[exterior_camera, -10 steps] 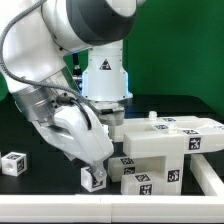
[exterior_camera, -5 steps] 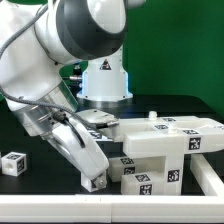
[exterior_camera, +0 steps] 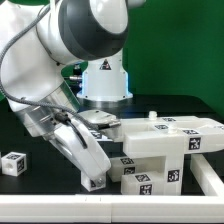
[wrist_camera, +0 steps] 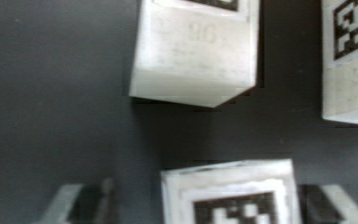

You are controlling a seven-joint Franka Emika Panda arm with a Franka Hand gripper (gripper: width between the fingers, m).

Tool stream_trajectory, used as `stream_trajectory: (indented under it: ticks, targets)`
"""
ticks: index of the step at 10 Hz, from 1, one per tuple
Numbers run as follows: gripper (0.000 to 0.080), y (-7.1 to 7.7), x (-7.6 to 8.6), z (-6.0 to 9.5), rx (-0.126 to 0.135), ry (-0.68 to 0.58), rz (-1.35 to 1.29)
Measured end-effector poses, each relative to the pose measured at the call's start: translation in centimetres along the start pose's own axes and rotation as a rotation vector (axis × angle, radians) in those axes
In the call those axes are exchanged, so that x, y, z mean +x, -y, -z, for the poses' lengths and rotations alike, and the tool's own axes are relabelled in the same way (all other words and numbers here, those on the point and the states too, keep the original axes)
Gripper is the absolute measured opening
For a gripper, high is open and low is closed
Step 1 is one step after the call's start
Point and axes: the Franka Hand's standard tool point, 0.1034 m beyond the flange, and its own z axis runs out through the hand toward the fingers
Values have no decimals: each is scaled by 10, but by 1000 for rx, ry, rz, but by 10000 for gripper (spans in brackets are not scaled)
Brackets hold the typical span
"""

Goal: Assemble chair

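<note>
Item 1: small tagged cube [wrist_camera: 243, 195] on black surface [exterior_camera: 30, 186], near front edge, directly under claw [exterior_camera: 94, 180].
Claw: low over cube, jaws apart. Both fingers [wrist_camera: 83, 200] visible just beside cube, gap between, not touching.
Item 2: second tagged cube [exterior_camera: 12, 163], toward surface edge at exterior view's left, well apart from claw.
Item 3: joined chair parts [exterior_camera: 160, 150], tagged white blocks, mid-surface toward exterior view's right, near claw.
Arm base [exterior_camera: 105, 80] at far edge.

Bench [exterior_camera: 35, 135]: black, matte, filled lower part of exterior view; same dark surface showed in wrist view. Green backdrop [exterior_camera: 175, 45]: plain, stood behind bench across exterior view's right. Pale band [exterior_camera: 40, 210] ran along bench's near edge; nature unclear.
</note>
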Motion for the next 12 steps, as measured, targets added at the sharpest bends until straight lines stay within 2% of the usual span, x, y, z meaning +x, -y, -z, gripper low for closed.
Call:
stream_trajectory:
  ticks: [1,3,5,6,8,9,12]
  targets:
    - [265,0,0,0,0,0,0]
    - [265,-1,3,4,4,-1,6]
    - [265,-12,21,38,42,-9,3]
    - [265,-21,28,50,52,-3,-19]
    - [265,-45,30,90,62,31,-60]
    - [265,-51,28,94,70,2,-72]
    - [266,-53,28,90,67,5,-74]
